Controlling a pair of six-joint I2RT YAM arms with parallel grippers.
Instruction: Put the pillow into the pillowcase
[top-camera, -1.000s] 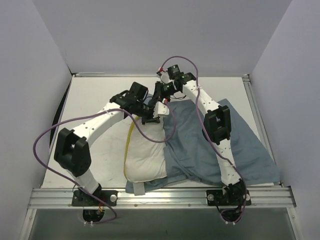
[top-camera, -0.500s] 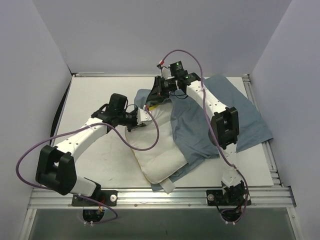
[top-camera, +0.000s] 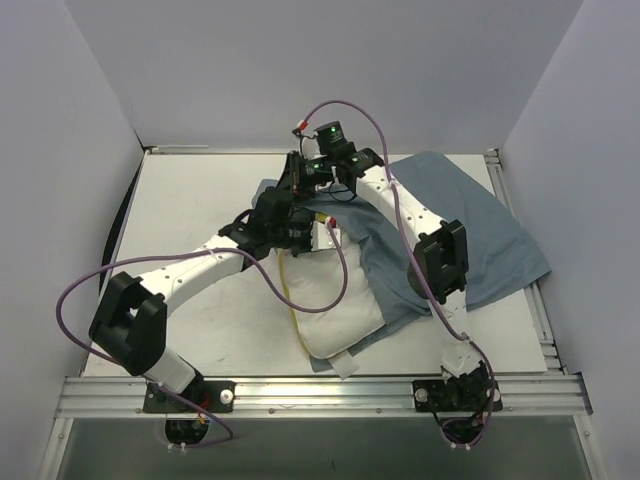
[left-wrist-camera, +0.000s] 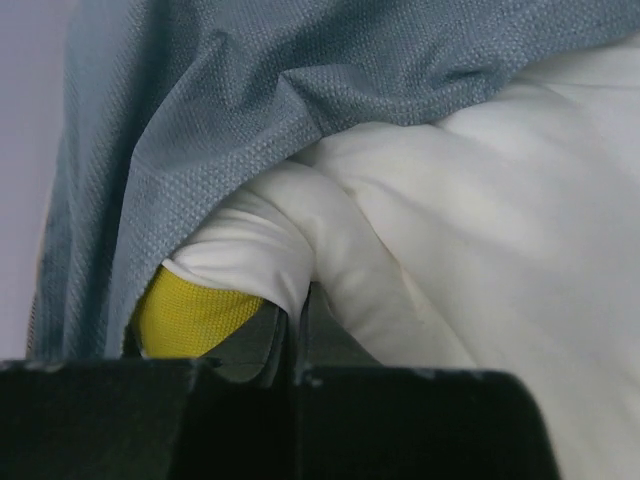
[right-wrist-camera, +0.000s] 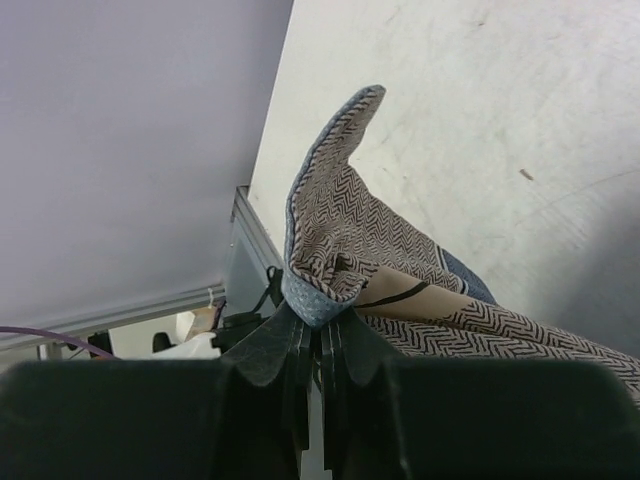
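The white pillow (top-camera: 335, 300) lies slanted at the middle of the table, its yellow band (top-camera: 291, 300) along its left edge. Its far end is tucked under the grey-blue pillowcase (top-camera: 470, 230), which spreads to the right. My left gripper (top-camera: 305, 238) is shut on the pillow's far corner. In the left wrist view the jaws (left-wrist-camera: 297, 320) pinch white pillow fabric (left-wrist-camera: 500, 220) beside the yellow band (left-wrist-camera: 195, 315), with pillowcase cloth (left-wrist-camera: 250, 80) draped above. My right gripper (top-camera: 293, 185) holds the pillowcase's rim up. In the right wrist view that gripper (right-wrist-camera: 322, 315) is shut on the rim's tan herringbone lining (right-wrist-camera: 340, 220).
The white table (top-camera: 190, 200) shows bare at the left. Grey walls close the left, back and right sides. A metal rail (top-camera: 320, 392) runs along the near edge by the arm bases. A purple cable (top-camera: 345, 275) from the left arm loops over the pillow.
My left gripper has carried the pillow's far corner right, under the pillowcase rim. My right gripper has drawn the rim left, and the pillowcase has slid left over the pillow's far end.
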